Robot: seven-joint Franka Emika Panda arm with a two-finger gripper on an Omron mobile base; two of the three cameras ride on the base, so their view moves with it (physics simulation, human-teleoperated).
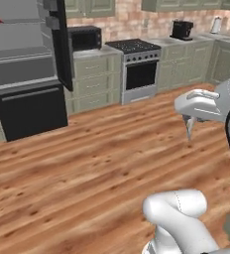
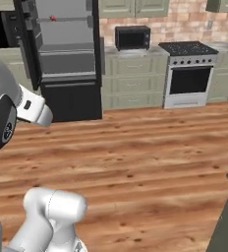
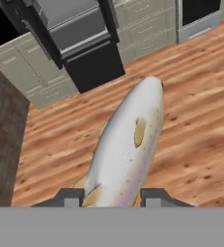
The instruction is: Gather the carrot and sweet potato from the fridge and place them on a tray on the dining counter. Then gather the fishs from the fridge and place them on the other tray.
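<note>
- No words, labels, brand names, numbers or signs can be read in any of the three views.
- The black fridge (image 2: pixel 67 59), the microwave (image 2: pixel 132 37) and the stove (image 2: pixel 190 74) bear no lettering that can be made out.
- The green cabinet fronts (image 1: pixel 92 82) and the brick wall (image 2: pixel 185 22) are plain.
</note>
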